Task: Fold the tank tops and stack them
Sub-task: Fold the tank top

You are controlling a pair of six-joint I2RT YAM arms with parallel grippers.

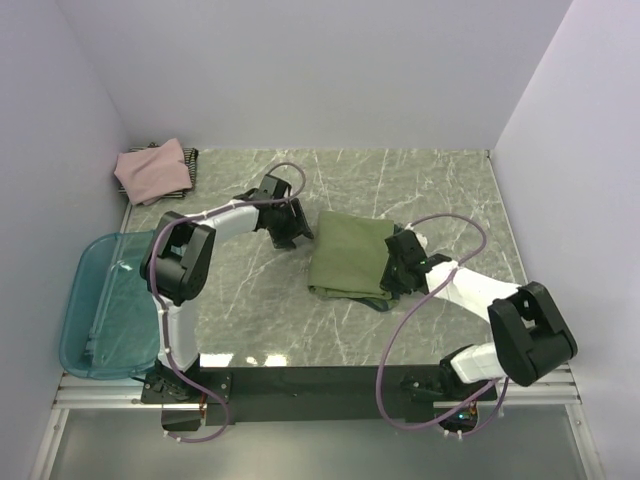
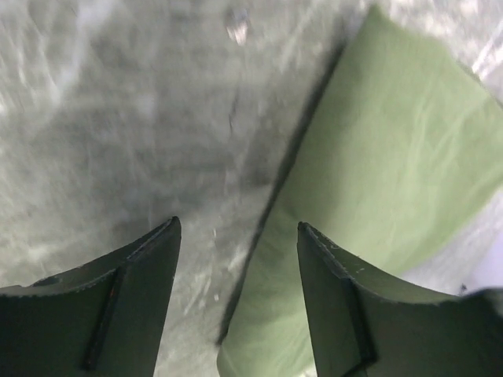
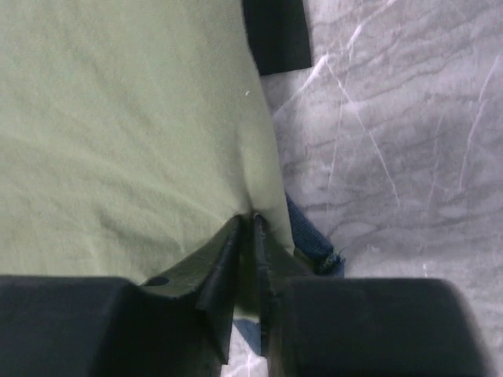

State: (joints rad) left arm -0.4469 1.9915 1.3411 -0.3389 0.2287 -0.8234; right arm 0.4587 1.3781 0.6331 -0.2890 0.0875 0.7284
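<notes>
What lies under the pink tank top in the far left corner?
A dark striped garment peeks out past the right edge of the pink tank top; the rest is covered.

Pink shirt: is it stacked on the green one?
No, the pink shirt lies in the far left corner, apart from the green shirt in the middle.

Both arms reach inward.
My left gripper (image 2: 236,229) gapes; right gripper (image 3: 245,220) pinches the olive-green tank top (image 3: 118,118).
</notes>
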